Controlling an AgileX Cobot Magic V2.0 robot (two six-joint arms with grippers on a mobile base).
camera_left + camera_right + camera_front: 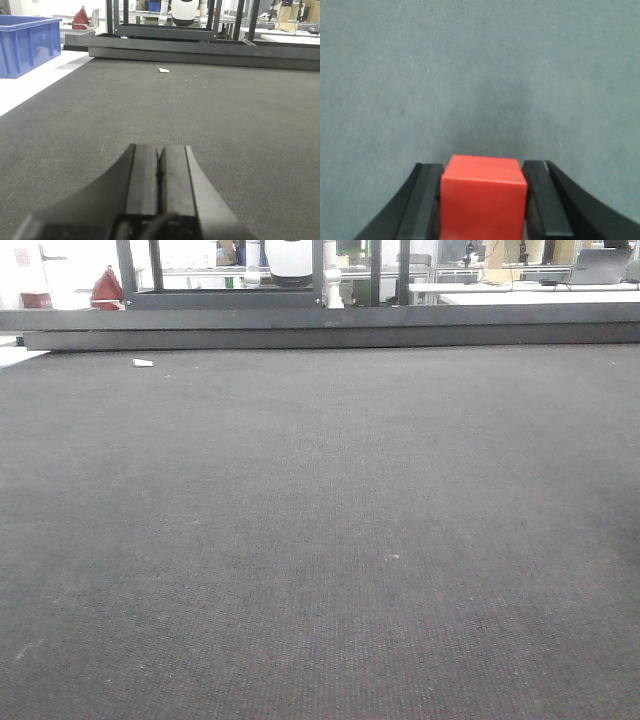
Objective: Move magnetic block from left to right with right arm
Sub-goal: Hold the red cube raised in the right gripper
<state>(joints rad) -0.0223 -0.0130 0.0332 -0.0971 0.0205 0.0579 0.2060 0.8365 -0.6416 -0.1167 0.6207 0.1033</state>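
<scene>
The right gripper point(484, 168) is clamped on the magnetic block point(483, 205), its two black jaws pressing flat against the block's left and right faces. The block is a red cube, so no side is longer than another. It sits square between the jaws, one face turned to the wrist camera, the top face level, and its edges parallel to the jaw pads. Beyond it lies the grey textured worktop point(480, 65), with a soft shadow just ahead of the cube (whether the block's underside touches the surface cannot be told from this view).

The left gripper point(160, 154) hangs low over the same dark worktop point(240, 115), its jaws pressed together with nothing between them. Farther on lie a small white scrap point(164, 70), a black metal frame point(165, 40) along the far edge, and a blue bin point(25, 42) off to the left side.
</scene>
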